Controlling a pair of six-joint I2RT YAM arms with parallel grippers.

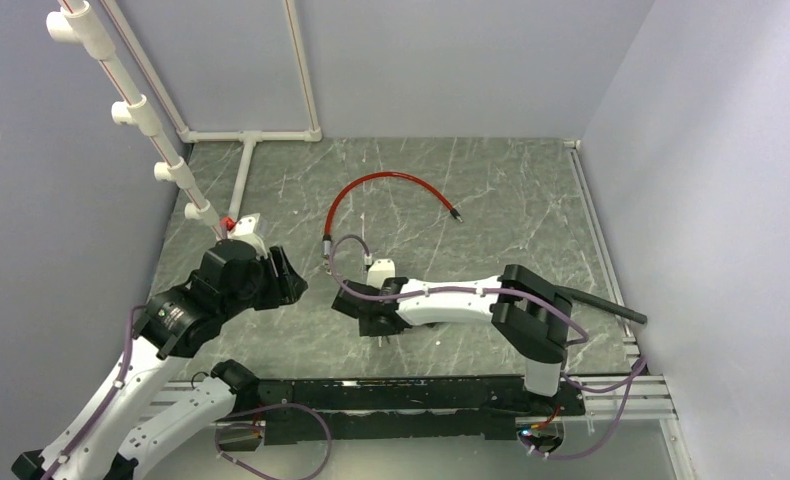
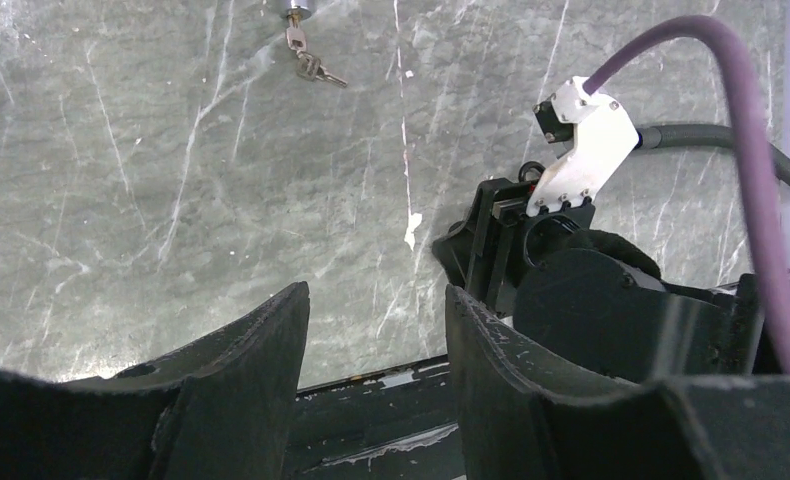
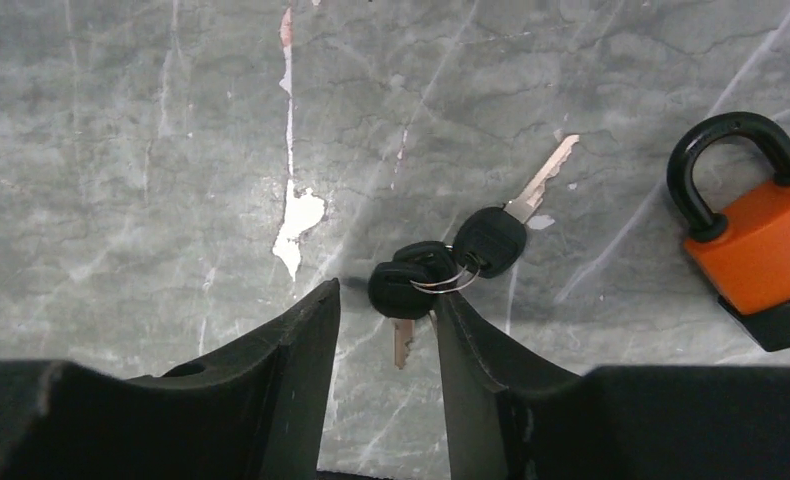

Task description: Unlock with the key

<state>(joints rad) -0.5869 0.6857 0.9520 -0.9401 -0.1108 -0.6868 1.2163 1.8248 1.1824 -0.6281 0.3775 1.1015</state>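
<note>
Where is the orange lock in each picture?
Top external: not visible; the right arm may hide it.
Left wrist: not in it.
Right wrist: the orange lock sits at the right edge, right of the black keys.
Shared landmark: the right claw, central from above, at right for the left wrist, bottom of its own view.

No txt, nos. or brand legible anywhere from here. Closest thing: the orange padlock (image 3: 761, 245) has a pale mark on its black base, but it's cut off at the frame edge, so can't read it. The black-headed keys (image 3: 451, 265) on the counter (image 3: 121, 150) next to it: any stamp on the blades is too small to make out.
</note>
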